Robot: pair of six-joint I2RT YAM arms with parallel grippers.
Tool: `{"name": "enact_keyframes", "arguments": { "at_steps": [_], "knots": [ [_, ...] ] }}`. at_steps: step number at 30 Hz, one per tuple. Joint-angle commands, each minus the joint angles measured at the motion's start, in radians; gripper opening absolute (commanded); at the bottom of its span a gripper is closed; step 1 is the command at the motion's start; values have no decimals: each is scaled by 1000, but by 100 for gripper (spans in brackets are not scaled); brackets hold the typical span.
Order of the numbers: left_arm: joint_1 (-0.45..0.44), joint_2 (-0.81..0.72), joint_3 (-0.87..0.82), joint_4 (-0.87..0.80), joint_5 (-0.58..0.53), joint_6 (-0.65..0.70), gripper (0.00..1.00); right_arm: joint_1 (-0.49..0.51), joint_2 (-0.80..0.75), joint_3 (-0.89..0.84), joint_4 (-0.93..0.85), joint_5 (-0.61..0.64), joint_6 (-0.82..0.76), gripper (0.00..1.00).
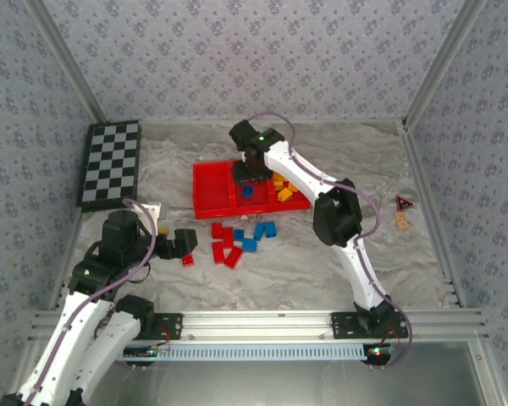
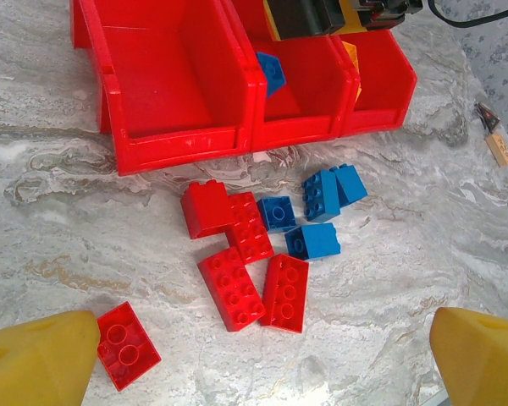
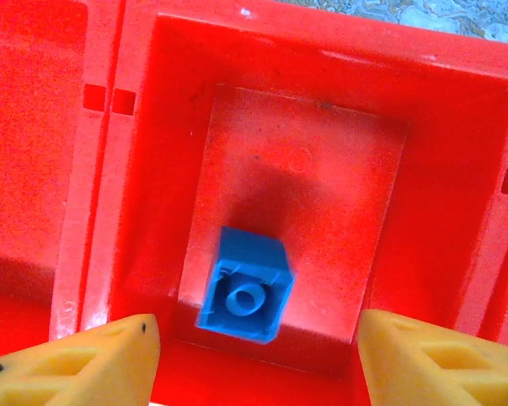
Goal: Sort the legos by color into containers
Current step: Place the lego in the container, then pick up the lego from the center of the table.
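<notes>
The red tray [image 1: 212, 193] has three compartments side by side. My right gripper [image 1: 254, 176] hangs open over the middle one [image 3: 305, 144], its yellow fingers [image 3: 93, 359] wide apart. Just below it a blue brick [image 3: 244, 285] sits hollow side up, slightly blurred and touching neither finger. Yellow-orange bricks [image 1: 284, 191] lie in the right compartment, and the left compartment [image 2: 165, 76] is bare. On the table in front, several red bricks [image 2: 237, 254] and blue bricks [image 2: 322, 207] lie clustered. My left gripper [image 2: 262, 364] is open and well above the table, with a lone red brick [image 2: 127, 344] beside its left finger.
A black-and-white checkerboard [image 1: 112, 163] lies at the back left. A small tag with a triangle sign [image 1: 403, 211] lies at the right. Patterned walls close in the marble table on three sides, and a metal rail [image 1: 262, 326] runs along the near edge.
</notes>
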Motion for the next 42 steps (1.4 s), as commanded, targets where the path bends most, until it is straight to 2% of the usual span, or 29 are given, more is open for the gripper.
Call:
{"name": "enact_keyframes", "arguments": {
  "at_steps": [1, 5, 11, 18, 22, 26, 32, 42],
  "knots": [
    [-7, 8, -3, 15, 3, 10, 100, 14, -47, 31, -69, 44, -6, 70],
    [-7, 5, -3, 14, 2, 10, 100, 41, -120, -8, -89, 154, 7, 86],
    [-7, -4, -3, 15, 4, 10, 100, 70, -288, -239, -25, 259, 70, 100],
    [-8, -13, -5, 18, 11, 12, 100, 70, -522, -572, 73, 265, 204, 100],
    [-8, -11, -5, 18, 12, 12, 100, 91, -626, -727, 118, 238, 225, 100],
    [-8, -10, -5, 18, 9, 12, 100, 117, -694, -864, 152, 268, 238, 99],
    [-8, -10, -5, 17, 3, 10, 100, 147, -710, -999, 201, 213, 249, 96],
    [-8, -4, -5, 14, -5, 11, 100, 185, -612, -1021, 245, 165, 254, 94]
  ]
}}
